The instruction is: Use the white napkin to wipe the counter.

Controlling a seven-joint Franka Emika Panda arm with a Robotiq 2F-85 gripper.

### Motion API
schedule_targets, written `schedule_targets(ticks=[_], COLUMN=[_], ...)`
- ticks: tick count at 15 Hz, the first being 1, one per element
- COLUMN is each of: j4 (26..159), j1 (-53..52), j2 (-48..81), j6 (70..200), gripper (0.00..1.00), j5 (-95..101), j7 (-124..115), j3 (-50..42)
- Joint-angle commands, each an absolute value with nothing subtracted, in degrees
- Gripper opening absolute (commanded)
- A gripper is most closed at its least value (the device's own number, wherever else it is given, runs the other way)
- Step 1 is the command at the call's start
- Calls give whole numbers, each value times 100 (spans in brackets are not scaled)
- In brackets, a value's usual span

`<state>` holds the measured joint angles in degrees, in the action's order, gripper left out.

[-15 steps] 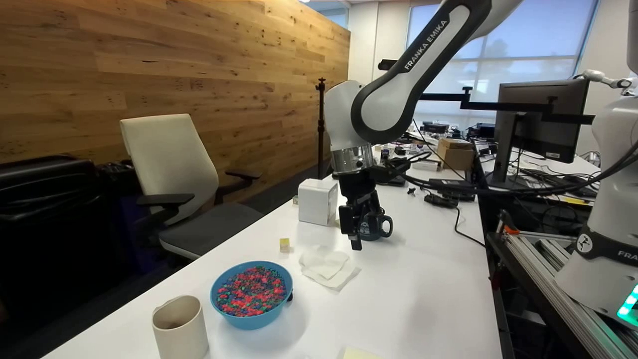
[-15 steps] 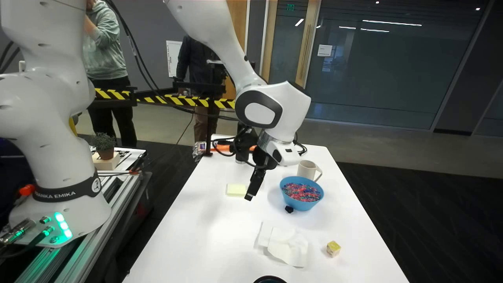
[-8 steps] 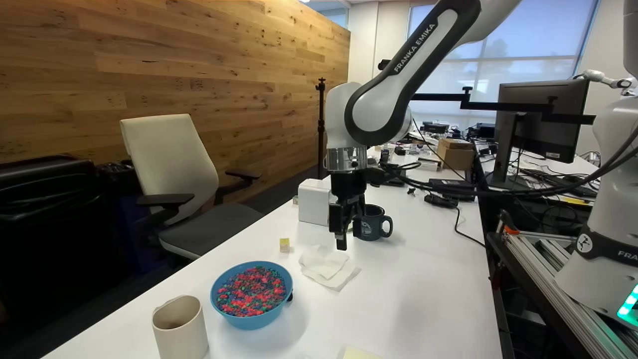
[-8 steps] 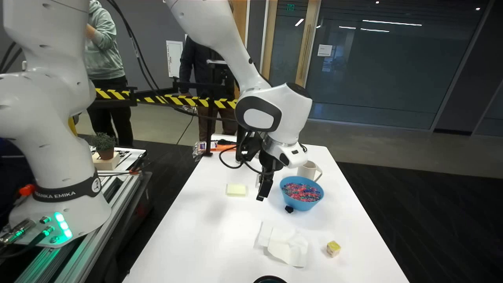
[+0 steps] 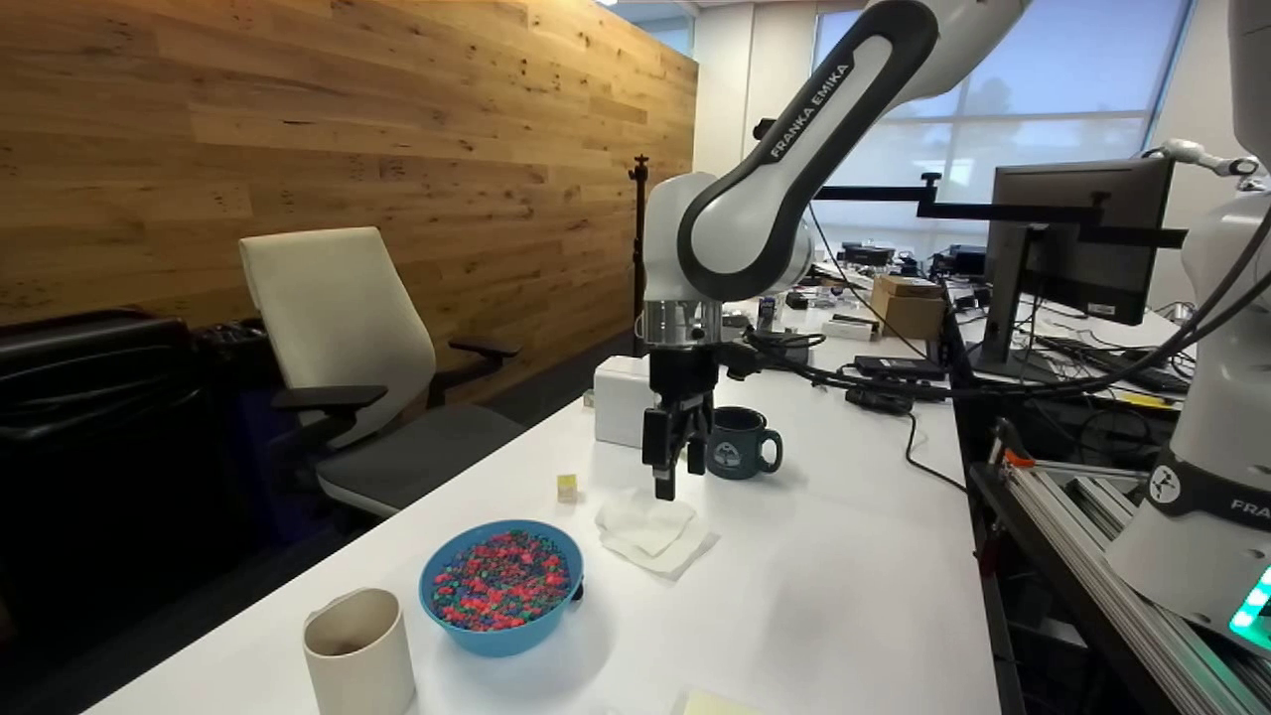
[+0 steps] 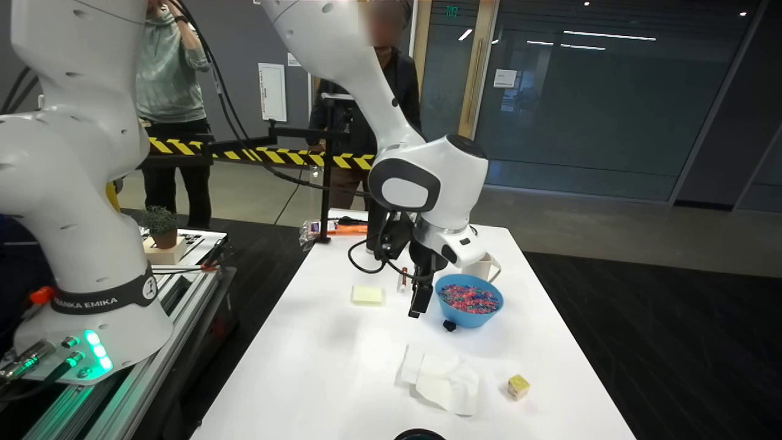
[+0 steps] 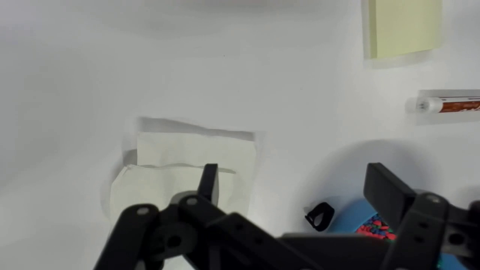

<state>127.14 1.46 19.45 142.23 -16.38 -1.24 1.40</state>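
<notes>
The white napkin (image 5: 655,538) lies folded and wrinkled, flat on the white counter (image 5: 854,606). In an exterior view it shows as two overlapping layers of the napkin (image 6: 445,380), near the front of the counter (image 6: 317,373). My gripper (image 5: 681,477) hangs above the counter, pointing down, apart from the napkin. From the wrist, the gripper (image 7: 294,182) has its jaws wide apart with nothing held between them. Its left fingertip covers part of the napkin (image 7: 161,150) in that view, while the right one overlaps the bowl's edge. The napkin's lower part is hidden behind the gripper there.
A blue bowl (image 6: 467,320) of coloured bits stands beside a small black loop (image 7: 321,217). Around are a beige cup (image 5: 359,660), dark mug (image 5: 735,459), white box (image 5: 621,402), small yellow-topped cube (image 6: 518,387), yellow note pad (image 7: 407,28) and a marker (image 7: 457,105).
The arm has swung toward the bowl side of the counter, and the gripper now hangs more upright. It has stayed open. Napkin and bowl have not moved.
</notes>
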Motion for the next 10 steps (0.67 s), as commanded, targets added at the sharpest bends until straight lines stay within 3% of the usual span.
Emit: schedule_targets(ticks=[1, 10], j4=[12707, 12567], j1=[172, 355], j2=[1944, 2150], j6=[14214, 15551], gripper=[100, 100], j5=[-1619, -2844], j7=[-139, 158], j3=[165, 717])
